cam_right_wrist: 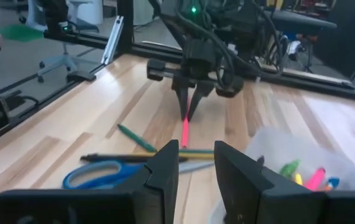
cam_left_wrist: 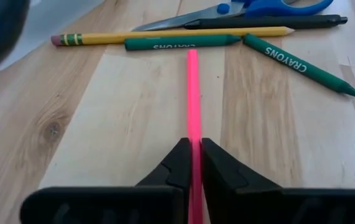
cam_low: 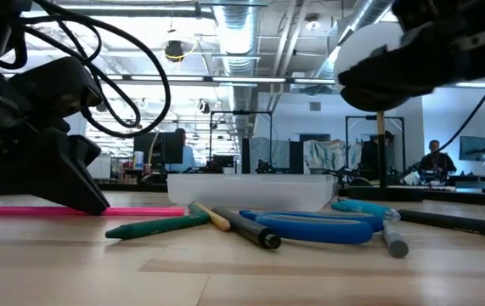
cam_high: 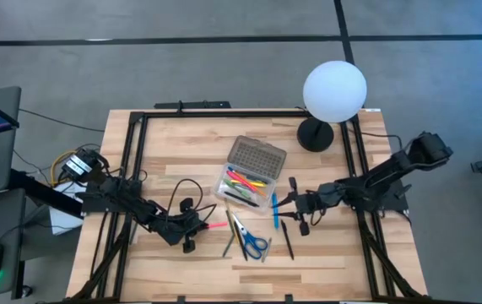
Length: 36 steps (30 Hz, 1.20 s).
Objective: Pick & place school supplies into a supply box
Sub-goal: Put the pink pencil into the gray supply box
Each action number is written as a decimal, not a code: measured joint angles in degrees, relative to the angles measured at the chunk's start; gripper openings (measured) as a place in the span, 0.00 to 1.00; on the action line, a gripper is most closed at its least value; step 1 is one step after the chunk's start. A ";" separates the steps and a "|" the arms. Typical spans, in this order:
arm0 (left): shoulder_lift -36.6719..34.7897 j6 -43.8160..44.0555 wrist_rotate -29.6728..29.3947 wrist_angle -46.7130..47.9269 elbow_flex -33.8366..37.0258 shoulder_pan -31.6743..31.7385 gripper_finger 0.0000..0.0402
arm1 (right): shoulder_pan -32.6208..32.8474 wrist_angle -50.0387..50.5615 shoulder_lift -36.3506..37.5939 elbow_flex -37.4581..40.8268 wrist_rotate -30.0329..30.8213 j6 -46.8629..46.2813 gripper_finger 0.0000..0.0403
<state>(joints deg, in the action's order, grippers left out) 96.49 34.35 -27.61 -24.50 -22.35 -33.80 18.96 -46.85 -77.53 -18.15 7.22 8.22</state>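
Left wrist view, left fingers point(cam_left_wrist: 193, 163) pinching pink pencil point(cam_left_wrist: 193, 93) (flat on table), right fingers point(cam_right_wrist: 194, 163) parted, empty.

The counter point(cam_high: 181, 160) is pale, smooth wood with visible grain. The supply box point(cam_high: 242, 187) is clear plastic, its lid point(cam_high: 256, 155) grey and dotted. The scissors point(cam_high: 252, 241) have glossy blue plastic handles. The left claw point(cam_left_wrist: 191, 163) is matt black plastic.

I saw the pink pencil point(cam_left_wrist: 193, 93) lying flat mid-surface, beside green crayons point(cam_left_wrist: 183, 42), scissors point(cam_high: 253, 243); the clear supply box point(cam_high: 245, 181) sat open, holding pens.
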 joint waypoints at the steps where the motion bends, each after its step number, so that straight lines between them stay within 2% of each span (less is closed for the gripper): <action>1: 0.06 -0.51 -0.19 -0.23 0.00 -0.03 0.03 | -0.04 -0.04 -1.39 -1.22 -0.02 0.19 0.24; 3: 0.14 -1.86 -0.70 -0.73 0.00 -0.30 0.02 | -0.38 -0.06 -5.14 -4.34 -1.37 0.21 0.24; 7: 0.34 -4.37 -1.40 -2.33 0.07 -0.35 0.01 | -1.58 0.00 -13.55 -11.71 -9.56 0.63 0.24; 10: 0.32 -4.70 -1.63 -2.24 0.06 -0.35 0.01 | -2.51 0.97 -20.17 -17.90 -13.19 0.76 0.24; 18: 0.32 -2.68 -3.10 -2.01 0.02 -0.33 0.07 | -5.30 11.60 -33.91 -34.87 -14.69 0.70 0.25; 26: 0.34 -4.30 -3.07 -4.15 0.10 -0.37 0.19 | -6.78 20.77 -38.27 -43.82 -14.80 0.30 0.31; 36: 0.43 -9.14 -4.35 -7.80 0.21 -0.46 0.30 | -7.21 21.77 -40.09 -44.37 -14.30 -3.24 0.38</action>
<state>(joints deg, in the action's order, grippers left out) 96.92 25.21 -31.96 -32.29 -22.14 -34.27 11.75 -25.07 -117.62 -62.52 -7.07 4.97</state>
